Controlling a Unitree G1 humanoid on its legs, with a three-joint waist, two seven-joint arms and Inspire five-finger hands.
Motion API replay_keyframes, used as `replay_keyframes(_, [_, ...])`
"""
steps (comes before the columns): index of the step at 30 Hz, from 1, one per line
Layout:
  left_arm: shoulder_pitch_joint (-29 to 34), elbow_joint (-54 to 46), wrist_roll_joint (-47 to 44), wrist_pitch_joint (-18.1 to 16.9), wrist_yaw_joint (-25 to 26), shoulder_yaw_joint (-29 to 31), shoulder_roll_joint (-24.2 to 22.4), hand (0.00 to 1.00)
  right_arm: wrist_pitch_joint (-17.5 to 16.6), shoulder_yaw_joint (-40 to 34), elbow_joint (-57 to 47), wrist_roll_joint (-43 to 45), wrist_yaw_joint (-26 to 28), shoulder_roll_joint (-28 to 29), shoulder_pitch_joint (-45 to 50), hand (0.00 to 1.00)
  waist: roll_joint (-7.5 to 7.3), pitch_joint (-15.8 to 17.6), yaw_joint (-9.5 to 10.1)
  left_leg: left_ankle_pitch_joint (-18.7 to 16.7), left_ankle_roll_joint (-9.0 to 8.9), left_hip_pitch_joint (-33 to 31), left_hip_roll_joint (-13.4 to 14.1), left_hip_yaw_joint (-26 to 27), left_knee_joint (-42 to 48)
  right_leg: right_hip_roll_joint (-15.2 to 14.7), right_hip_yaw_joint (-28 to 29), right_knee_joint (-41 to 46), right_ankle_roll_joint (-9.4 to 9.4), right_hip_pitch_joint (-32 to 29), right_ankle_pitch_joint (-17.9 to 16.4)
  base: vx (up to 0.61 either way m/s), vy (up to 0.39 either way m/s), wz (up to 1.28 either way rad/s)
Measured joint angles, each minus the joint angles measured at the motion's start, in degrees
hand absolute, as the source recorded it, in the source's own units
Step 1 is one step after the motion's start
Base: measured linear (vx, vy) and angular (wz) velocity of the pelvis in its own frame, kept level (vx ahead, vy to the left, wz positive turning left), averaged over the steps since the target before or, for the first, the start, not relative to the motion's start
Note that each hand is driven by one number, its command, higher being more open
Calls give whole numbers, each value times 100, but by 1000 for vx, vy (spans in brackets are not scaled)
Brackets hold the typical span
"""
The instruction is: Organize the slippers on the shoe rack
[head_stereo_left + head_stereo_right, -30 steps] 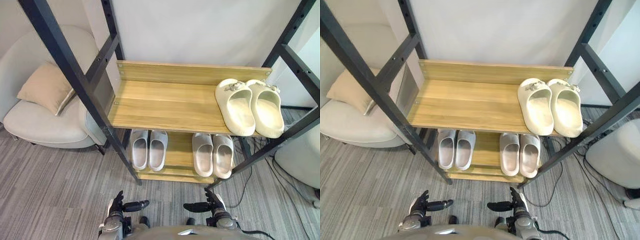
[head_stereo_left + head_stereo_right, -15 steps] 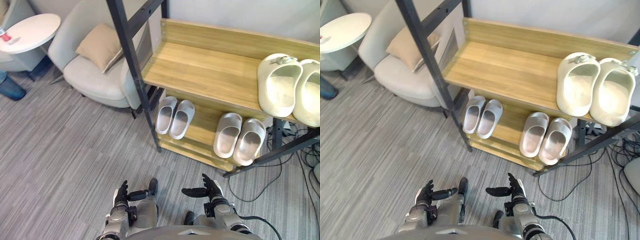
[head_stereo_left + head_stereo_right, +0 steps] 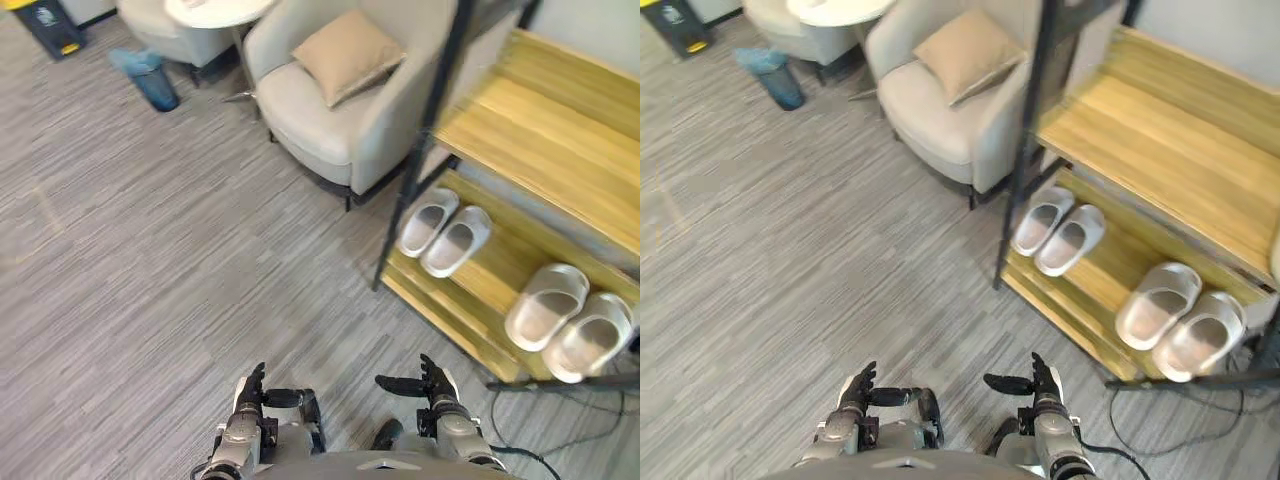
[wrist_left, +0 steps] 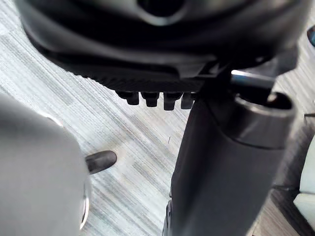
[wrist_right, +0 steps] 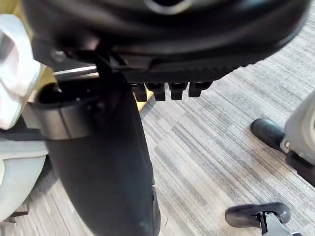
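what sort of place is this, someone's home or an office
Probably an indoor lounge or entry corner; home or office I cannot tell. A wooden shoe rack holds pairs of slippers, a pale armchair with a cushion stands beside it, and the floor is grey striped carpet.

This looks like a sitting corner of an office lounge, or possibly a home entry. Grey striped carpet [image 3: 150, 250] covers the floor. On the far side, a pale armchair [image 3: 330, 125] with a tan cushion [image 3: 345, 55] stands beside a small round white table [image 3: 215, 10]. On the right, a wooden shoe rack [image 3: 540, 150] with black metal posts holds pale slippers [image 3: 428, 222].
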Motion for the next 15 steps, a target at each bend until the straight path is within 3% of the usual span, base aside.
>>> replay_keyframes(3, [139,7,-18,-3,-14,90,37,100,1,52,48,-13,95,151,2,100,-11,-18,24,-111,169,76,-177,-180,-19,-169,-71,144,121,98,-63,-39,107,30])
replay_keyframes(5, [149,13,-13,-8,-11,155,57,100,42,60,99,-56,121,176,12,100,-58,11,39,-210,306,162,-399,-257,-19,-571,-168,822,294,49,-439,8,155,48])
replay_keyframes(6, [159,18,-13,-23,-24,227,90,100,78,74,102,-77,124,202,10,100,-187,42,55,-273,380,214,-587,-316,-19,-822,-142,1185,412,50,-669,19,183,62])
replay_keyframes(8, [163,36,-12,-55,-23,256,107,100,79,57,69,-122,152,223,67,100,-335,0,42,-357,523,317,-778,-717,-13,-760,541,1386,675,22,-1072,59,86,79])
replay_keyframes(9, [161,88,-15,-61,-57,265,203,100,74,55,35,-123,186,242,121,100,-441,-41,36,-404,635,388,-938,-1013,-3,-713,891,1438,613,30,-1071,124,30,87])
replay_keyframes(10, [132,104,-51,-70,-56,311,201,100,78,62,50,-127,203,217,115,100,-419,-27,38,-346,798,451,-968,-1263,24,-800,1041,1903,601,-45,-1034,135,39,76])
replay_keyframes(11, [105,126,-63,-69,-28,317,152,100,102,64,44,-128,223,152,71,100,-380,-5,53,-355,860,446,-934,-1382,85,-866,1288,2433,458,-323,-1052,143,90,75])
replay_keyframes(12, [84,158,-88,-57,-17,325,149,100,96,86,39,-163,224,119,12,100,-283,34,17,-500,877,424,-795,-1630,276,-599,1643,2430,164,-524,-1267,114,95,77])
replay_keyframes(14, [71,181,-107,-57,-26,364,132,100,82,302,3,-226,224,66,-34,100,-199,86,22,-780,839,489,-589,-1971,514,-104,2230,2415,112,-1055,-1327,136,38,96])
replay_keyframes(15, [58,236,-114,-54,-30,408,135,100,78,408,-33,-227,224,66,-25,100,-255,65,16,-902,749,597,-554,-2152,586,77,2545,2352,142,-1345,-1306,166,-27,94])
